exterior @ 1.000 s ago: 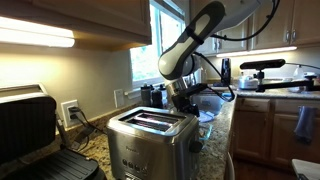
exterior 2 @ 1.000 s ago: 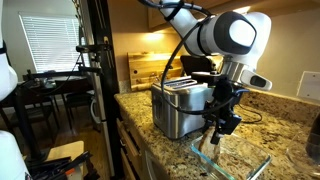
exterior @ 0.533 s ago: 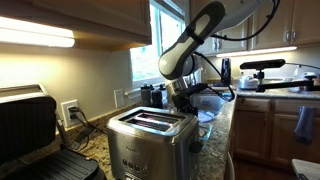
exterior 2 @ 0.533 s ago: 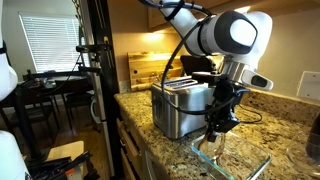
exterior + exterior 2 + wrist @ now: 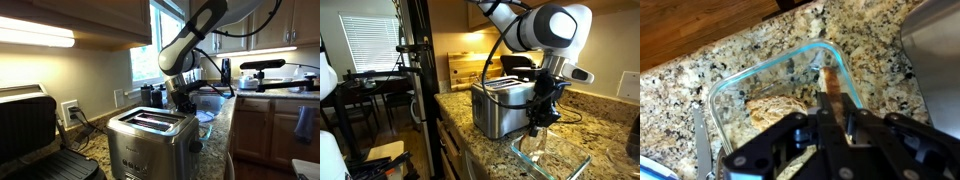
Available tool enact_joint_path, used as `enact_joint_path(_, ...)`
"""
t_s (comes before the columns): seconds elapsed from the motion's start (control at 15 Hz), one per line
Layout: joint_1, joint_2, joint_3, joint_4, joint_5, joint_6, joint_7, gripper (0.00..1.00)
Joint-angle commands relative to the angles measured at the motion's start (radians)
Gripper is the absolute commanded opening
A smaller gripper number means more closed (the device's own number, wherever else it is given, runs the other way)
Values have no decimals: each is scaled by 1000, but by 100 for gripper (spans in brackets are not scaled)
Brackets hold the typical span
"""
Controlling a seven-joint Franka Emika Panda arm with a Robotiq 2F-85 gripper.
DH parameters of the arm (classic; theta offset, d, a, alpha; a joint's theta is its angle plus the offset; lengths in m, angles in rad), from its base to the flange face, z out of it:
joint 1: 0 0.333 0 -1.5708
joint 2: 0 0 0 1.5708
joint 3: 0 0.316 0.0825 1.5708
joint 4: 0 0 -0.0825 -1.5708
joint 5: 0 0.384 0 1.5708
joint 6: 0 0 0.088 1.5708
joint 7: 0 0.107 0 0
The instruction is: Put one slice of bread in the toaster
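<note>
Nearest in the wrist view, the gripper [image 5: 838,120] hangs over the glass dish [image 5: 770,66], just beside the toaster [image 5: 935,40]. Its jaws stand narrow, closed on a slice [image 5: 832,88] that shows edge-on as a thin brown strip between the fingers [image 5: 856,118]. The slice seems to be still on or barely above the dish floor, though the height cannot be told. Below it, more bread [image 5: 775,108] lies in the dish, on the side away from the toaster. The dish rests on the granite counter [image 5: 870,25].

The slice is probably light, soft and easily crushed or torn. A gentle pinch across its flat faces near the upper crust should let it hang straight. A hard squeeze could fold it, so it would not enter a slot cleanly.

In an exterior view, the gripper [image 5: 538,122] sits beside the toaster's [image 5: 498,110] front corner, lower than the top slots. Beyond the toaster, in an exterior view, a black grill [image 5: 30,125] stands open.
</note>
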Motion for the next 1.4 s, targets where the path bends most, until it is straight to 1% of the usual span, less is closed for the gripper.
enact_joint_path(0.0, 15, -125, -3, -79, -11, 18, 1, 8)
enact_joint_path(0.33, 22, -240, 5, -117, -16, 22, 1, 8)
enact_joint_path(0.93, 23, -399, 24, -175, -22, 22, 2, 8)
enact_joint_path(1.33, 25, -486, 47, -193, -29, 19, 1, 8)
